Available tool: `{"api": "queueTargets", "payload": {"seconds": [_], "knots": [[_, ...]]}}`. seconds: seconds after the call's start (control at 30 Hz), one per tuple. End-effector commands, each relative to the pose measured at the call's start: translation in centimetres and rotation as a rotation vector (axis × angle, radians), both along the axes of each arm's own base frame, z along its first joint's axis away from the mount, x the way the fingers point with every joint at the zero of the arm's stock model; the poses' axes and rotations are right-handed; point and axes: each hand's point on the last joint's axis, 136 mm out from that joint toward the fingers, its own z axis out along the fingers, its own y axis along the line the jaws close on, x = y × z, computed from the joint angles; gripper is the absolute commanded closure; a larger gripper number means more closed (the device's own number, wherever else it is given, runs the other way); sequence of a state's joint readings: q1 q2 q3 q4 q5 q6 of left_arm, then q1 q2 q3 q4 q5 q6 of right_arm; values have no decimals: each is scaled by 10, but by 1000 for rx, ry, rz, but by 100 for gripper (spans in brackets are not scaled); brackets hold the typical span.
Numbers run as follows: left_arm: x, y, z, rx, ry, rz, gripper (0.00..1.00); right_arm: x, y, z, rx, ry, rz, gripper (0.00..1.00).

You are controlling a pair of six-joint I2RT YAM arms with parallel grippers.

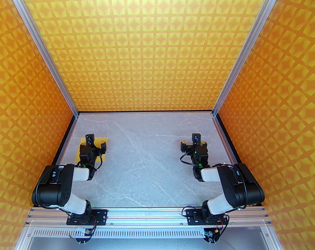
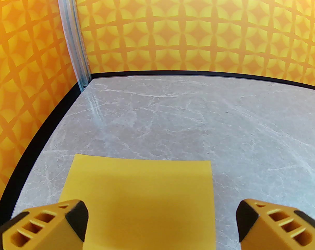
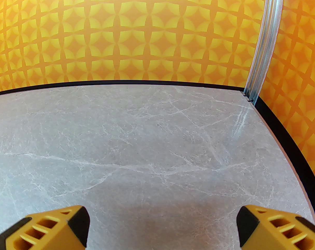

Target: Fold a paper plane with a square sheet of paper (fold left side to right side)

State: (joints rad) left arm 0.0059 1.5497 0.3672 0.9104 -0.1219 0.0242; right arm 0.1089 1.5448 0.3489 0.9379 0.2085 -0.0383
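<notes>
The square sheet of paper [image 2: 141,191] is plain bright yellow and lies flat on the grey marble table, near its left edge, with no crease that I can see. My left gripper [image 2: 162,217] hangs open just above the sheet's near part, one yellow finger over the sheet's left side and the other past its right edge. In the top view the left gripper [image 1: 96,142] covers most of the sheet [image 1: 82,141]. My right gripper [image 1: 190,142] is open over bare table on the right side, far from the paper, and the right wrist view shows nothing between the right gripper's [image 3: 162,223] fingers.
Orange-yellow star-patterned walls [image 1: 157,48] close the table on the left, back and right, with aluminium posts [image 2: 74,48] in the back corners. A black strip [image 2: 24,160] runs along the table's left edge, close to the sheet. Bare marble table [image 1: 144,160] stretches between the two arms.
</notes>
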Motion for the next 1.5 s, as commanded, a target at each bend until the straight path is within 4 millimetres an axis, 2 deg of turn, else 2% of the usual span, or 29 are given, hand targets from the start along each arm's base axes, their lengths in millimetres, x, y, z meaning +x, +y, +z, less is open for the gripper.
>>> {"api": "queueTargets", "payload": {"seconds": [0.0, 1.07, 1.2, 1.3, 1.47], "knots": [[1, -2, 3, 8, -11, -24, 1, 5, 2, 5, 8, -10, 11, 1], [2, 3, 3, -11, -2, -7, 1, 5, 2, 5, 9, -11, 11, 1], [1, 5, 12, -15, 0, 4, 1, 4, 1, 5, 10, -13, 3, 1], [0, 9, 29, -21, 25, 28, 1, 2, -3, 9, 10, -35, -16, 1], [-1, 22, 64, -201, 259, 148, 1, -12, -20, 36, 23, -66, -113, 1]]}}
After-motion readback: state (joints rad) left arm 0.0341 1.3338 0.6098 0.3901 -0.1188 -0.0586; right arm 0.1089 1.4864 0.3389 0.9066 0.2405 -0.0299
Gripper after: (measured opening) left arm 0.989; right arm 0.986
